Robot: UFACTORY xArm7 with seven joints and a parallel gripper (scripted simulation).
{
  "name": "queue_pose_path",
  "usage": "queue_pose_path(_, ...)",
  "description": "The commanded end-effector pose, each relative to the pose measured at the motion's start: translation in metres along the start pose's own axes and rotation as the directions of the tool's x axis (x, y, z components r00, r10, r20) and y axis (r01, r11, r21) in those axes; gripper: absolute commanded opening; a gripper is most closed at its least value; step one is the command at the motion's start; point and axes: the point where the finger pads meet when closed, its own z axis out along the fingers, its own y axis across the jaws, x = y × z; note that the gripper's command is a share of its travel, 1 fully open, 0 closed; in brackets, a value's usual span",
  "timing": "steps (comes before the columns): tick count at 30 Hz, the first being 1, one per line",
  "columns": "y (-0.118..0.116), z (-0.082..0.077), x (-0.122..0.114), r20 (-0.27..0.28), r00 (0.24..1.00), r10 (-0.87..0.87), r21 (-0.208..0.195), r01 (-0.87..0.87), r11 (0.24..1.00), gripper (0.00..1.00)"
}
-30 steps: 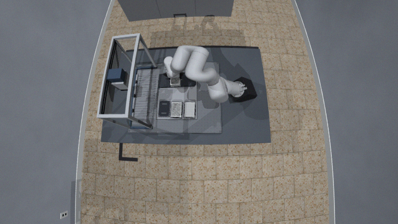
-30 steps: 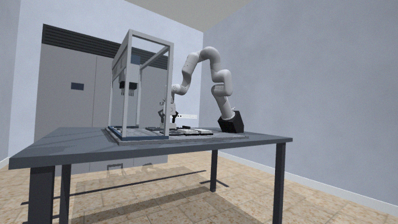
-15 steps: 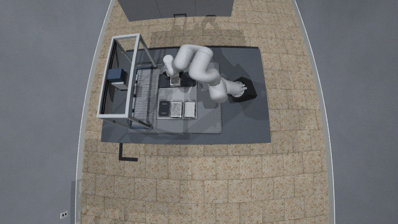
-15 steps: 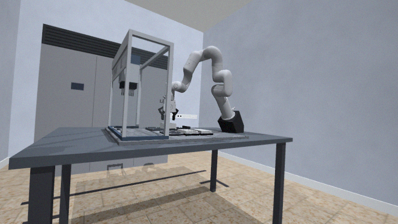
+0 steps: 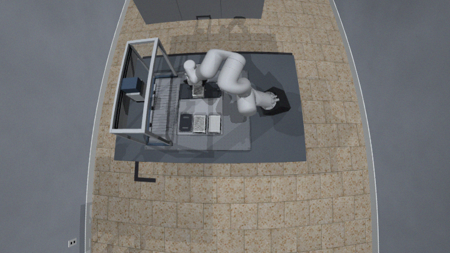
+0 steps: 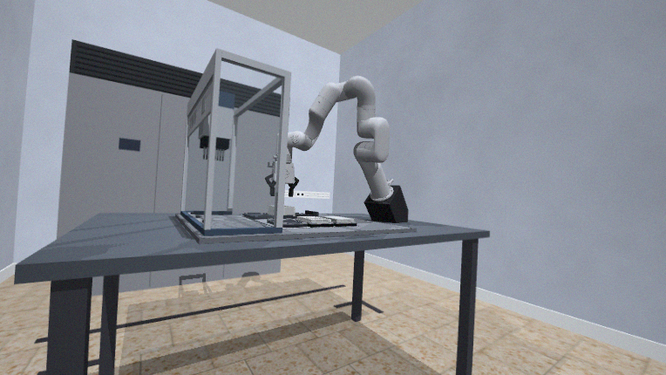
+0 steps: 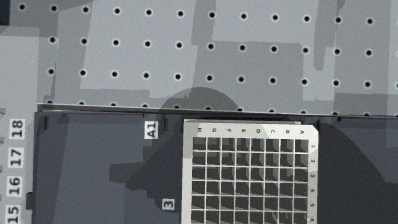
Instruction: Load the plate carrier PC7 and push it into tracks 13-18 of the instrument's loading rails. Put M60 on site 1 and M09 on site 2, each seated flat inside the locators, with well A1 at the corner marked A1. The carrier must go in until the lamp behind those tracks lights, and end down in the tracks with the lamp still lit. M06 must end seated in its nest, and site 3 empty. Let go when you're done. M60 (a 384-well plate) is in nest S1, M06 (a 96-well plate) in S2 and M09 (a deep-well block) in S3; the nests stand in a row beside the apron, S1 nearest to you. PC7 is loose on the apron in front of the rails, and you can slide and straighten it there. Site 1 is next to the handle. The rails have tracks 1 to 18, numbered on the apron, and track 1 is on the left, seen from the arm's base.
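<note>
Track numbers (image 7: 16, 165) 15 to 18 run down the left edge of the wrist view, just beside the end of plate carrier PC7 (image 7: 90, 165). To their right, the carrier's dark bay is bare and carries the labels "A1" (image 7: 150, 129) and "3" (image 7: 168, 203), so it is probably site 3. Next to it sits deep-well block M09 (image 7: 250, 175), apparently flat on the middle site. Its column letters run H to A and its cut corner is at the upper right.

In the exterior view the fingers (image 6: 270, 182) hang spread wide and hold nothing. They are well above the worktop (image 6: 139, 242) and over the block, not touching it.

From above, nest S3 (image 5: 185, 122) is vacant, M06 (image 5: 199, 123) lies in its nest and M60 (image 5: 214, 123) waits in S1.

The M09 placement therefore looks finished, and fetching M60 for site 1 is the likely next step. That calls for swinging across to S1, descending squarely over the plate's sides, and checking its A1 corner. Whether M09's A1 meets its own marker cannot be told.
</note>
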Motion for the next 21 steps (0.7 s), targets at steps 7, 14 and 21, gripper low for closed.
queue_pose_path(7,-0.002,-0.017,0.001,-0.003,1.0,0.001,0.005,-0.001,1.0,1.0)
queue_pose_path(14,-0.002,-0.026,0.001,-0.003,1.0,0.001,0.005,0.0,1.0,1.0)
queue_pose_path(21,-0.002,-0.037,0.001,-0.003,1.0,0.0,0.005,0.0,1.0,1.0)
